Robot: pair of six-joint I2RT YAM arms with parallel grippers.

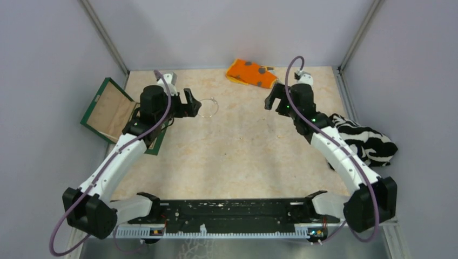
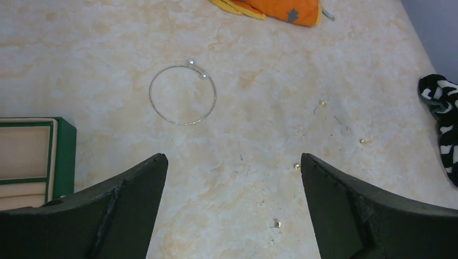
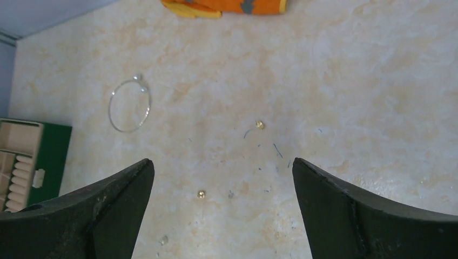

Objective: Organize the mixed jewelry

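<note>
I have the left claw (image 2: 232,162) spread wide and empty over the tabletop (image 1: 243,156), the silvery bangle (image 2: 182,123) lying flat just ahead of it, untouched, with tiny gold studs (image 2: 297,166) scattered further right, where the right claw (image 3: 222,162) gapes wide and empty too.

Orange cloth (image 1: 251,73) back — striped cloth (image 1: 367,143) right — green box (image 1: 110,110) left.

1. Bangle (image 2: 183,123) ahead of the left tool (image 2: 232,157) — silvery, pale bead ends.
2. Studs (image 2: 297,166) near it: gold.
3. Far cloth (image 2: 281,8): orange, grey spots.
4. Cloth to its right (image 2: 443,108): black-and-white stripes.
5. Box (image 2: 65,156) — green, beige lining.
6. Table (image 2: 108,54): cream, marbled.
</note>
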